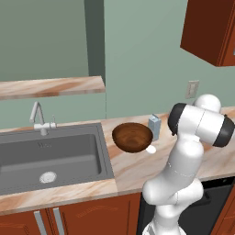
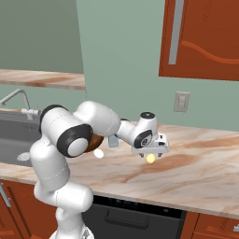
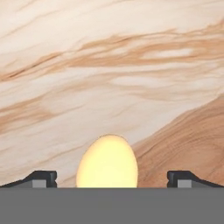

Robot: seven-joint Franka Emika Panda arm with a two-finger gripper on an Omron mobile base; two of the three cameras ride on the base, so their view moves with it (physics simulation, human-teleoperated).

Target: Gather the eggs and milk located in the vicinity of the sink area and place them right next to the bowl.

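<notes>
In the hand view a pale yellow-cream egg (image 3: 107,162) lies on the marble counter between my gripper's (image 3: 112,178) two wide-apart fingertips (image 3: 41,178), touching neither. In the right base view the gripper (image 2: 150,154) hangs open just above that egg (image 2: 150,158), well right of the bowl. The dark wooden bowl (image 1: 132,137) stands on the counter right of the sink (image 1: 50,153). The blue-grey milk carton (image 1: 154,126) is upright just to its right. A small white oval (image 1: 151,149) rests against the bowl's front right side. My arm hides most of the bowl (image 2: 96,140) in the right base view.
A silver faucet (image 1: 39,117) rises behind the sink. A wall outlet (image 2: 181,101) sits above the counter's back edge. Red-brown cabinets (image 2: 205,37) hang overhead. A marble shelf (image 1: 50,86) runs along the wall left. The counter's front edge (image 2: 154,198) is near.
</notes>
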